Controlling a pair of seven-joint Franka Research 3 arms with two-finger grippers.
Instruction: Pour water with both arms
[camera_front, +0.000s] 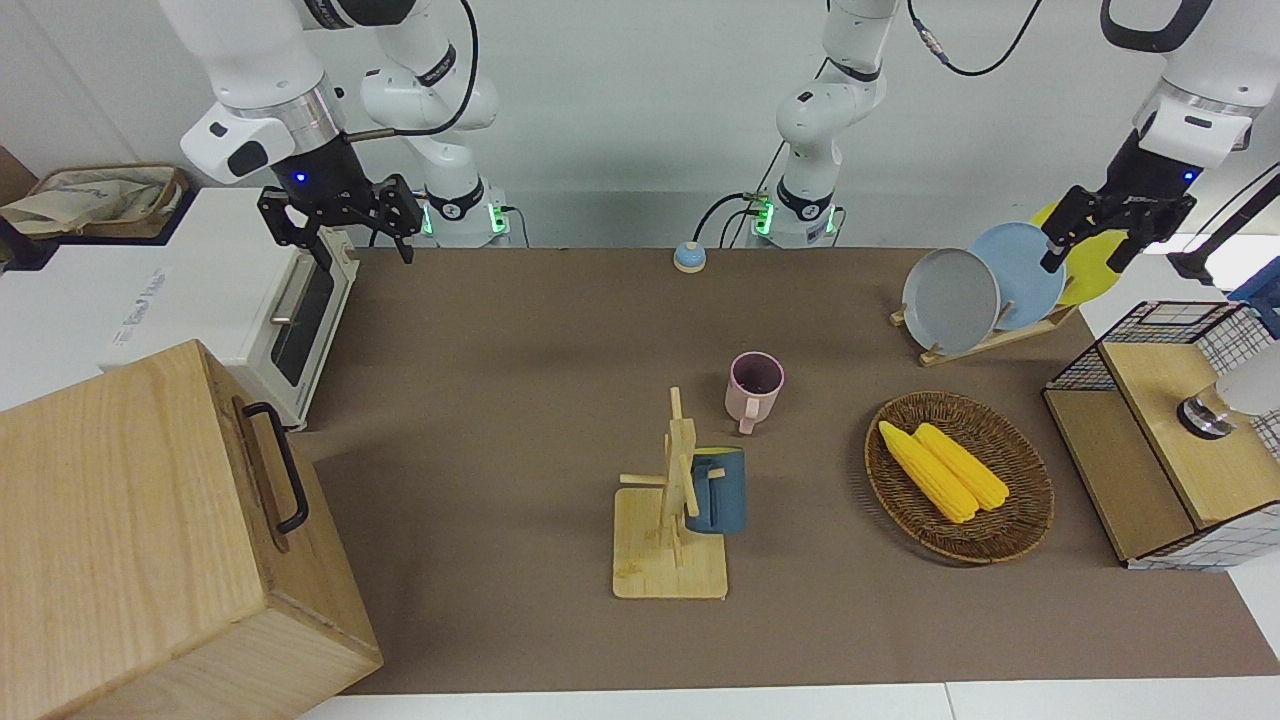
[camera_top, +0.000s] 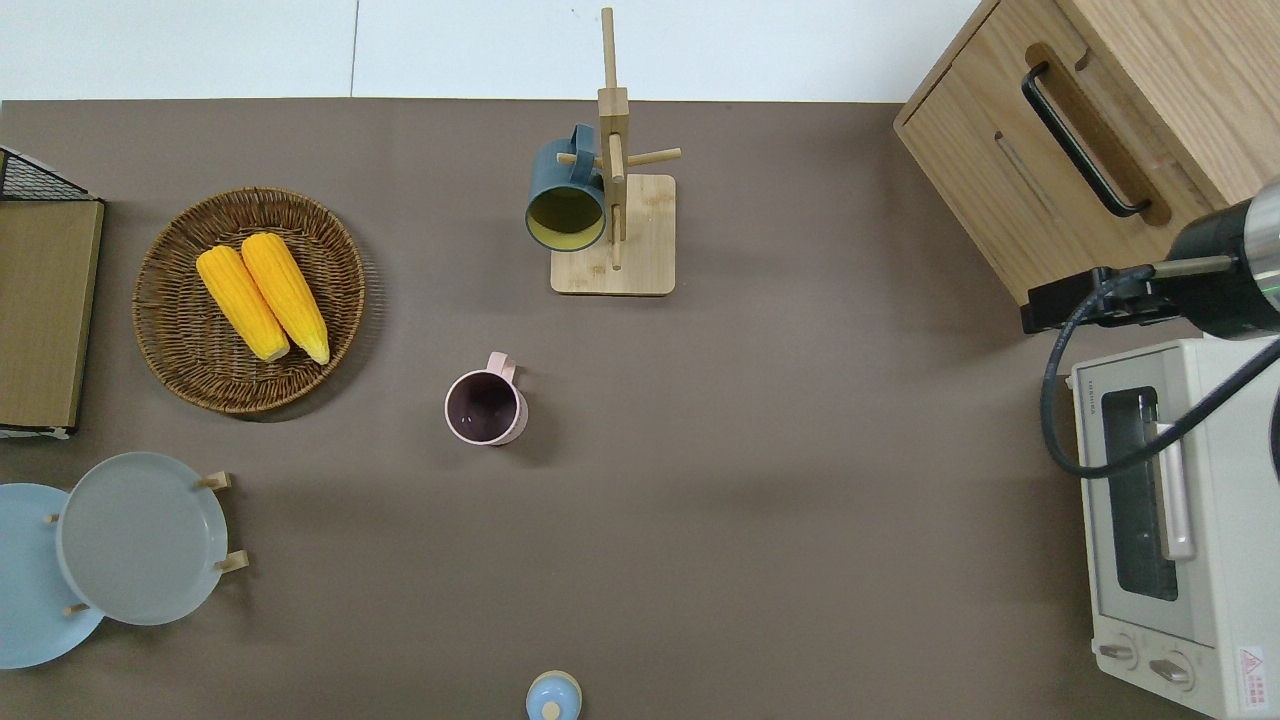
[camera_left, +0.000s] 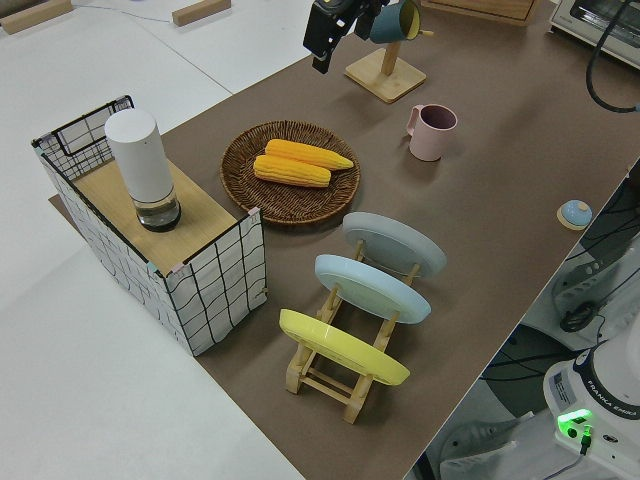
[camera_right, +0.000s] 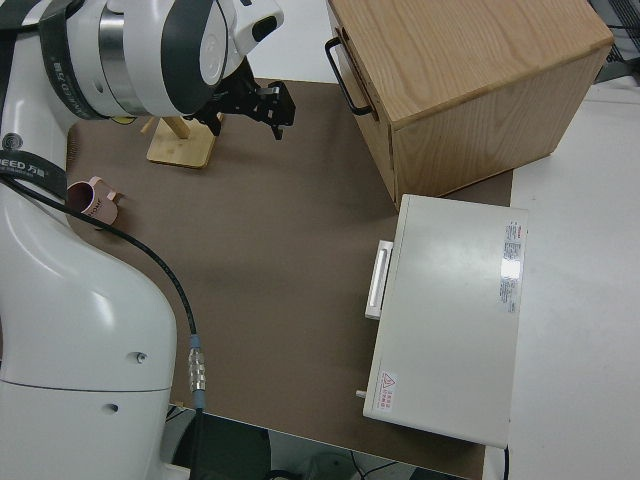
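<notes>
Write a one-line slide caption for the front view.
Both grippers, right and left, hang open and empty; pink mug stands mid-table, blue mug hangs on its wooden rack.

Little readable. On the left arm's base (camera_left: 598, 392), at about 5 o'clock in the left side view, "FRANKA EMIKA" in white capitals, running slantwise. On the toaster oven (camera_top: 1170, 530), small dark brand lettering at the door's upper corner in the overhead view, too small to read; a red triangular warning sign on a white sticker (camera_top: 1251, 664) at its 5 o'clock corner. Same sticker (camera_right: 388, 383) visible on the oven top in the right side view, alongside a white label (camera_right: 511, 258) with unreadable fine print. Grey lettering on the oven's top (camera_front: 142, 301) in the front view, not legible.
</notes>
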